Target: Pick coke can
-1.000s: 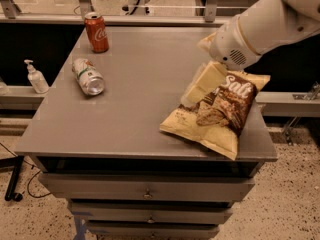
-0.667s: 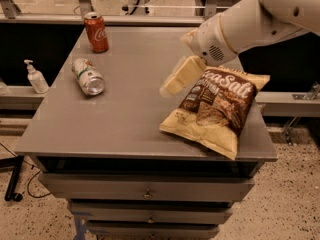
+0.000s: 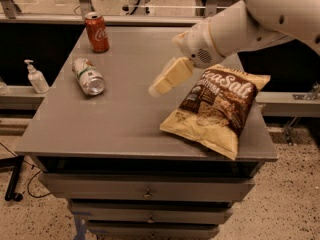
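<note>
The coke can (image 3: 96, 32) is standing upright at the far left corner of the grey desk (image 3: 125, 126), its red side and white script facing the camera and its silver top showing. The white arm (image 3: 250, 24) is reaching in from the upper right of the view, and its cream-coloured claw (image 3: 162, 84) is hanging over the middle of the desk, tilting down and to the left. It is holding nothing, and whether it is spread or pressed together cannot be told here. The claw is sitting well apart from the coke can, with open desk surface lying between them. A silver-and-green can (image 3: 88, 76) is lying on its side nearer the camera than the coke can, close to the desk's left edge, with its round end pointing toward the front right. A brown and yellow sea-salt chip bag (image 3: 217, 109) is lying flat on the right front part of the desk, just beside the claw, with its lower corner coming near the front edge. Off the desk to the left, a pump bottle of sanitizer (image 3: 36, 77) is standing on a lower ledge. Below the desk top, drawers (image 3: 145, 191) are showing, closed, with small knobs.
</note>
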You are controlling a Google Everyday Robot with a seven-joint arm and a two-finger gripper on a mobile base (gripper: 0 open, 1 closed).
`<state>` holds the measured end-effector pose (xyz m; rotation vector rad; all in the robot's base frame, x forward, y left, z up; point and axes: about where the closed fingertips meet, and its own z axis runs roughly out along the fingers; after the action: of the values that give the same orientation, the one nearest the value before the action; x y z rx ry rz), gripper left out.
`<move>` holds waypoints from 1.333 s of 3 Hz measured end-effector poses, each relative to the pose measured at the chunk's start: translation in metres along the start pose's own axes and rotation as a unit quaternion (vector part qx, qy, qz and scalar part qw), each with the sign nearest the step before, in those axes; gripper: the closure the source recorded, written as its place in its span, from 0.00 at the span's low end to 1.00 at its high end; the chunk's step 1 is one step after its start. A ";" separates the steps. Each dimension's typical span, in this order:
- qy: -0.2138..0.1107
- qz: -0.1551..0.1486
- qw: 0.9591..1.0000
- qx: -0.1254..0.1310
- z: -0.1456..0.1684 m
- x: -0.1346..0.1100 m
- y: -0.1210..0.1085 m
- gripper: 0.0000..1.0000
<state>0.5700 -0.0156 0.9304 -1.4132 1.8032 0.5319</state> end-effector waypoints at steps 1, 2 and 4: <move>-0.052 0.005 0.999 -0.001 0.053 -0.023 -0.019 0.00; -0.105 0.003 0.994 0.001 0.105 -0.054 -0.046 0.00; -0.152 -0.029 0.988 0.010 0.181 -0.098 -0.105 0.00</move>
<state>0.7348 0.1450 0.9088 -1.2900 1.5168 0.6589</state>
